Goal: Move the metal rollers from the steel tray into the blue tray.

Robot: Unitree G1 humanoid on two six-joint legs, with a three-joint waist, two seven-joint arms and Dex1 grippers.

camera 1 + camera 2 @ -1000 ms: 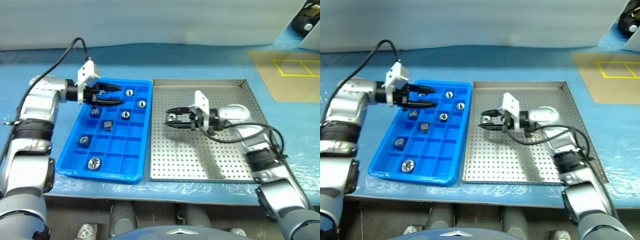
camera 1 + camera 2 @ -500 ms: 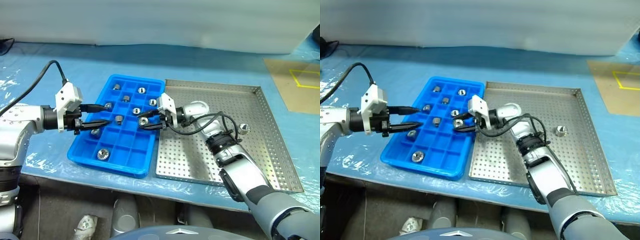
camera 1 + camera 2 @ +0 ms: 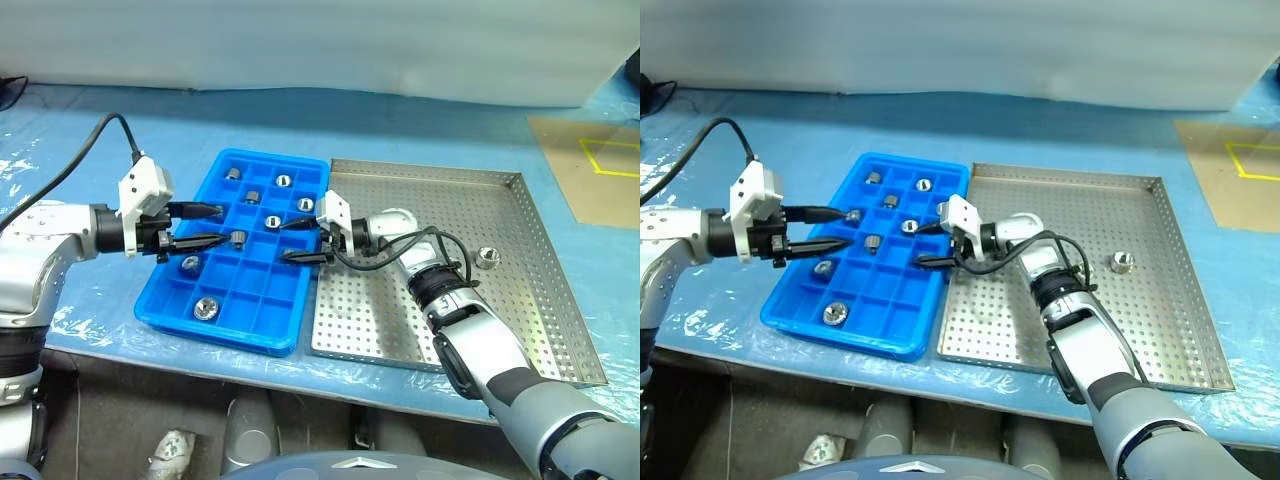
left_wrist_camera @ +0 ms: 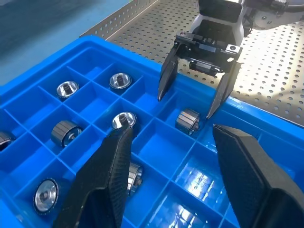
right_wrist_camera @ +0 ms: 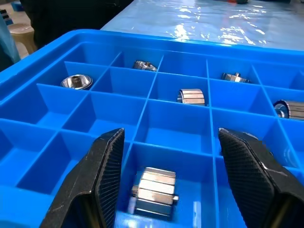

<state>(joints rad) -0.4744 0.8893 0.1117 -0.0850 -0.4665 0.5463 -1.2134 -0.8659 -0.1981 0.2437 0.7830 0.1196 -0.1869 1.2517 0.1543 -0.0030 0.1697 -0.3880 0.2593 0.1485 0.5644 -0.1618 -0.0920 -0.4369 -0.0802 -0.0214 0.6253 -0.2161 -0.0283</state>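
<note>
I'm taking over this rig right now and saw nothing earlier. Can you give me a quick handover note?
Right tool: open over the bright blue gridded plastic tray, a small shiny metal roller lying loose in the compartment below it.
Left tool: open and empty above the blue tray's other side.
Done: about ten rollers sit in the blue tray.
Left: one roller on the large perforated steel tray.

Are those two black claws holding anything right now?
No. The right gripper is open over the blue tray, a metal roller lying loose between its fingers. The left gripper is open and empty.
</note>
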